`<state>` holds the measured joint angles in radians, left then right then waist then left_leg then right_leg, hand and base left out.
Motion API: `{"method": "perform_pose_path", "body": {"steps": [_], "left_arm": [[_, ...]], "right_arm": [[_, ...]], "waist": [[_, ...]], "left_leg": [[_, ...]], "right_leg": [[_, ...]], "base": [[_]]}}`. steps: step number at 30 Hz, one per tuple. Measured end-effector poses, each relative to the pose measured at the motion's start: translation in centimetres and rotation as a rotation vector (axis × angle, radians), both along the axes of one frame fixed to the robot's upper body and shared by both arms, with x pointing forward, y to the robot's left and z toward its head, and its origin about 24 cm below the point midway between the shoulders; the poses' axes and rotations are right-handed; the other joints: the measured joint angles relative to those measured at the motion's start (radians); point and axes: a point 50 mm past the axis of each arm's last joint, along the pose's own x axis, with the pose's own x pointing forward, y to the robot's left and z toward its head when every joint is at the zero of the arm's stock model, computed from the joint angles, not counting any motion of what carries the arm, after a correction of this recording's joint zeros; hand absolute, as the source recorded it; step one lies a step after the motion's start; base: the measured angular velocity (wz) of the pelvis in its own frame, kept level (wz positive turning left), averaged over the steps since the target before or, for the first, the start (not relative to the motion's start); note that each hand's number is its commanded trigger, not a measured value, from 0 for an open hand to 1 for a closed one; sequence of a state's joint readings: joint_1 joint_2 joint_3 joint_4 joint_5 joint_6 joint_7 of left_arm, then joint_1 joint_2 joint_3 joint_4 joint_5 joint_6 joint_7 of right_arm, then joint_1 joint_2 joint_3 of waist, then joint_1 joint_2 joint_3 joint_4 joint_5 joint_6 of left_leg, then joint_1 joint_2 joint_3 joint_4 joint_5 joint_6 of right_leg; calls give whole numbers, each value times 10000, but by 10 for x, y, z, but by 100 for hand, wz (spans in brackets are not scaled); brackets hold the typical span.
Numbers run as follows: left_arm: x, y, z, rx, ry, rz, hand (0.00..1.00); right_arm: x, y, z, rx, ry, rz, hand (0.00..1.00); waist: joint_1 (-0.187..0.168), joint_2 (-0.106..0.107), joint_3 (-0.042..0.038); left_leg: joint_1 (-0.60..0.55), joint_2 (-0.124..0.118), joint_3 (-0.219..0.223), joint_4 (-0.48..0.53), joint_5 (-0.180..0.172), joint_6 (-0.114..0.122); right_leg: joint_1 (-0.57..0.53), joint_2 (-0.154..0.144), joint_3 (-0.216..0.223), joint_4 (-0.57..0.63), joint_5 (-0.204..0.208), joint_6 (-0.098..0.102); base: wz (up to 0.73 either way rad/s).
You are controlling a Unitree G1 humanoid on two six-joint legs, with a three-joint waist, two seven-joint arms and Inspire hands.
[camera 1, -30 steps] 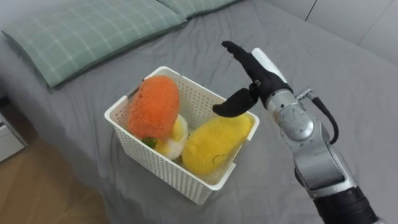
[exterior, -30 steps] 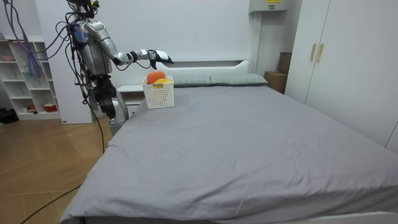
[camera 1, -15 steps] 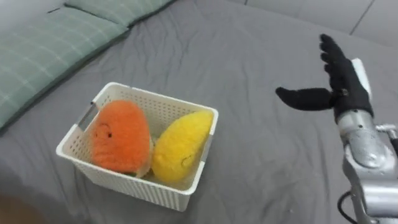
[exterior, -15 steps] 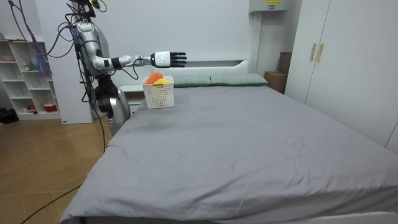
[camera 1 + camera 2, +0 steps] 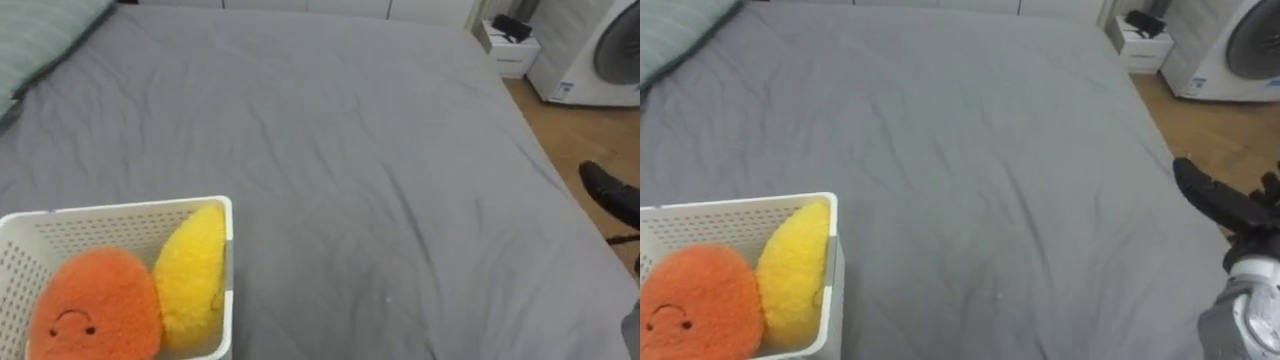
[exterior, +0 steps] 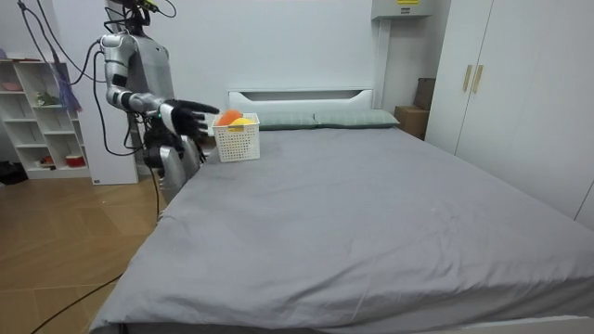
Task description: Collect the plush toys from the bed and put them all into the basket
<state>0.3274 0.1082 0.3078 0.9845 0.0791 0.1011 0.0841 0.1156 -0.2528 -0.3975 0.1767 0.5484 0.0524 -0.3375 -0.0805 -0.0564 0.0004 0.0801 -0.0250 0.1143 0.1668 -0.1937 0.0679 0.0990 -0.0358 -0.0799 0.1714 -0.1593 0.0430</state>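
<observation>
A white slotted basket (image 5: 120,212) sits on the grey bed (image 5: 330,130) at the lower left of the eye views. Inside it an orange plush toy (image 5: 90,310) with a small face lies beside a yellow plush toy (image 5: 190,270). My right hand (image 5: 1225,205) shows at the right edge, off the bed's side and well away from the basket; its fingers are straight and hold nothing. The room view shows the same hand (image 6: 190,115) spread open just left of the basket (image 6: 237,139), while I stand at the bed's head corner.
A green checked pillow (image 5: 40,30) lies at the upper left. Beyond the bed's far end are a small white cabinet (image 5: 510,45), a white round-fronted appliance (image 5: 600,50) and wooden floor. The room view shows a wardrobe (image 6: 520,83) and a shelf unit (image 6: 37,111).
My view has swung along the bed, so the basket now sits at the lower left. My right hand has drawn back from above the basket and swung out beside the bed.
</observation>
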Motion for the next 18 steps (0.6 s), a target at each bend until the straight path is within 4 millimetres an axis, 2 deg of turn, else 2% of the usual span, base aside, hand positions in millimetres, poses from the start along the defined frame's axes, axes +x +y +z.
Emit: {"method": "perform_pose_path", "body": {"steps": [4,6,7,9,10,12,13,15,18], "left_arm": [[8,0,-1,-59,-148,77,0],[6,0,-1,-141,-195,402,0],[5,0,-1,-141,-184,413,0],[4,1,-1,-117,-143,442,0],[5,1,-1,-117,-179,429,0],[3,0,-2,-155,-46,449,0],[-2,0,-2,-174,118,494,0],[-3,2,-2,-155,243,458,0],[-4,4,-2,-230,375,441,0]], "right_arm": [[-25,-9,-36,774,1534,-967,0],[-50,-14,-67,1564,2795,-1714,0],[-59,-14,-75,1731,3193,-1906,0],[-105,-12,-110,2427,5201,-2775,0],[-115,-10,-118,2623,5690,-2955,0],[-162,2,-140,3307,7490,-3585,0],[-172,5,-144,3441,7911,-3664,0],[-217,19,-155,3675,10047,-3585,0],[-252,32,-159,3997,11997,-2780,0]], "waist": [[-46,13,2],[-213,23,-28],[-235,23,-34],[-236,-30,-27],[-230,-46,-24],[-196,-33,-18],[-190,-8,-13],[-237,-11,-26],[-238,-13,-6]], "left_leg": [[-23,38,181,-76,-19,-16],[23,60,202,-48,-41,-33],[23,63,202,-46,-43,-37],[29,81,255,-53,-52,-52],[31,85,263,-57,-55,-56],[94,106,377,-123,-75,-75],[119,117,388,-128,-84,-86],[171,125,405,-123,-138,-127],[277,139,522,-102,-135,-127]], "right_leg": [[-147,48,219,8,-4,-7],[-119,74,232,-19,-3,-8],[-114,79,230,-26,-3,-8],[-113,98,230,-27,-3,-9],[-114,100,232,-24,-4,-9],[-125,145,520,4,-43,-75],[-117,160,523,12,-41,-83],[-118,160,521,65,-99,-171],[-177,118,561,156,-176,-238]], "base": [[-15],[-2],[0],[0],[-4],[-18],[-20],[-10],[-12]]}}
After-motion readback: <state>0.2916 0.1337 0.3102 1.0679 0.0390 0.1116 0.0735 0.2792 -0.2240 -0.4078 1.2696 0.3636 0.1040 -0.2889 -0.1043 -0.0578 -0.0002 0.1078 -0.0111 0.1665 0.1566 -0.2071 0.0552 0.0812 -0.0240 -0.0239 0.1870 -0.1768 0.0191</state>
